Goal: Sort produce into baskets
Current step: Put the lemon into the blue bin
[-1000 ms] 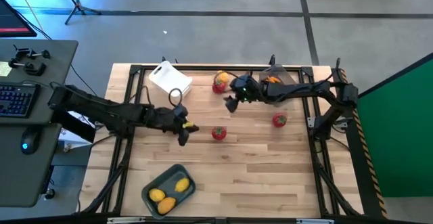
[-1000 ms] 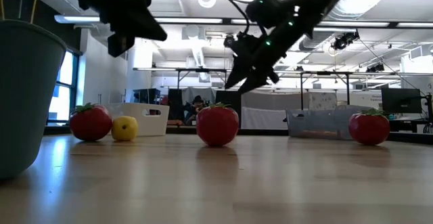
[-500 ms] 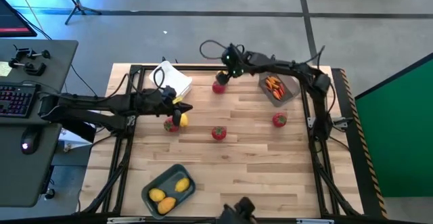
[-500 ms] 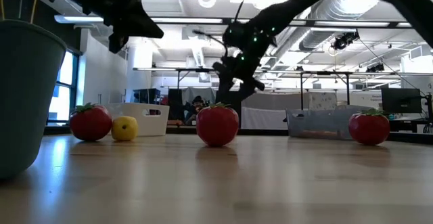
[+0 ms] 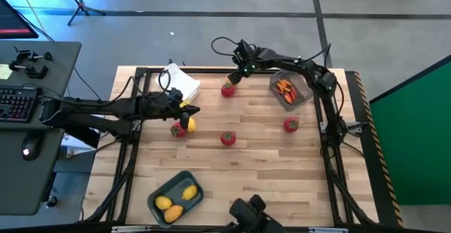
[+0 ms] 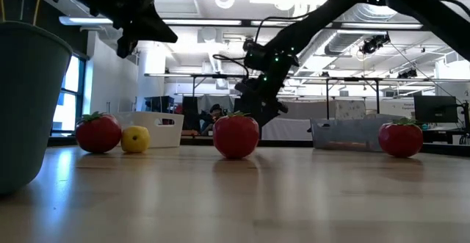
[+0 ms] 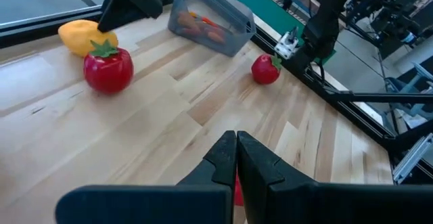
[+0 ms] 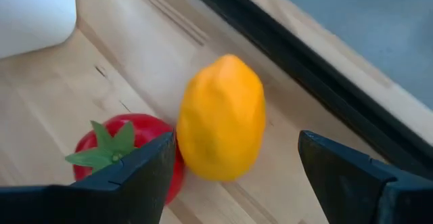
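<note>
Heads up: yellow fruit (image 8: 221, 119) sits at the table's far edge, touching a red fruit (image 8: 132, 155). Your right gripper (image 8: 233, 173) straddles it, fingers spread. Close off-centre and you'll likely nudge it away. Left gripper (image 7: 236, 158) pressed together, hovering mid-table.

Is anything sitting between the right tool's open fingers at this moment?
Yes: in the right wrist view the yellow-orange fruit lies between the right tool's fingers, unclamped, with a red fruit touching its side.

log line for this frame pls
right tool: open, around yellow-orange fruit by red fruit | left tool: shut, empty, above table
</note>
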